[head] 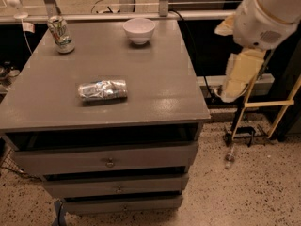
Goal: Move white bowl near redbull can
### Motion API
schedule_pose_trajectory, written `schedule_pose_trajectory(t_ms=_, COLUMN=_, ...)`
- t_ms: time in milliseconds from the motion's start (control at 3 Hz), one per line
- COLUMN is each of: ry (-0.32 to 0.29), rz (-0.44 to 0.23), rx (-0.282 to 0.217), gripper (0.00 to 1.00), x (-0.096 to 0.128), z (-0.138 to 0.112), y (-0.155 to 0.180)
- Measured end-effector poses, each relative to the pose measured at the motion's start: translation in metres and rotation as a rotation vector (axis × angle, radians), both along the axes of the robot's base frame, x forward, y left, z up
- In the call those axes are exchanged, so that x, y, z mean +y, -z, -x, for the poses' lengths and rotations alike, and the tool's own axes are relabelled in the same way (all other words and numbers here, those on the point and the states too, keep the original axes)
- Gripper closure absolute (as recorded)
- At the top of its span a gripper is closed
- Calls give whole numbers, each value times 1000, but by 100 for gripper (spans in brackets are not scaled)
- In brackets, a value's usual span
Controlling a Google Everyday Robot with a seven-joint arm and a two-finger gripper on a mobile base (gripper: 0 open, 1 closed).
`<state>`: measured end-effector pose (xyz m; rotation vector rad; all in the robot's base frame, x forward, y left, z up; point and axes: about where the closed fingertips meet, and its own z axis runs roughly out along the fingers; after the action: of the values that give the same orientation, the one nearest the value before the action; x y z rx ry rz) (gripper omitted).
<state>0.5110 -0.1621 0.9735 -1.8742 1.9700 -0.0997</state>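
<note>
The white bowl stands upright at the back of the grey cabinet top, right of centre. The redbull can, silver with blue patches and crinkled, lies on its side near the middle-left of the top, well in front of the bowl. My gripper, a cream-coloured piece hanging under the white arm, is off the cabinet's right edge, in the air and right of the bowl. It holds nothing that I can see.
A can with white, green and red print stands upright at the back left corner. The cabinet has several drawers in front. A yellow-framed stand and cables lie on the speckled floor at the right.
</note>
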Motion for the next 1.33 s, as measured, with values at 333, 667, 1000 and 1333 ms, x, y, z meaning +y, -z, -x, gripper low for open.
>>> schedule_pose_trajectory(t_ms=333, ry=-120, rz=-36, rx=-56, gripper=0, x=39, z=-50, y=3)
schedule_pose_trajectory(t_ms=667, ry=-193, rz=-103, rx=-118, gripper=0, x=77, z=-110, y=9)
schedule_pose_trajectory(t_ms=1000, ry=-194, rz=-96, rx=-127, gripper=0, x=79, z=-114, y=10)
schedule_pose_trajectory(t_ms=1333, ry=-242, rz=-65, rx=-160, gripper=0, x=88, z=-152, y=18)
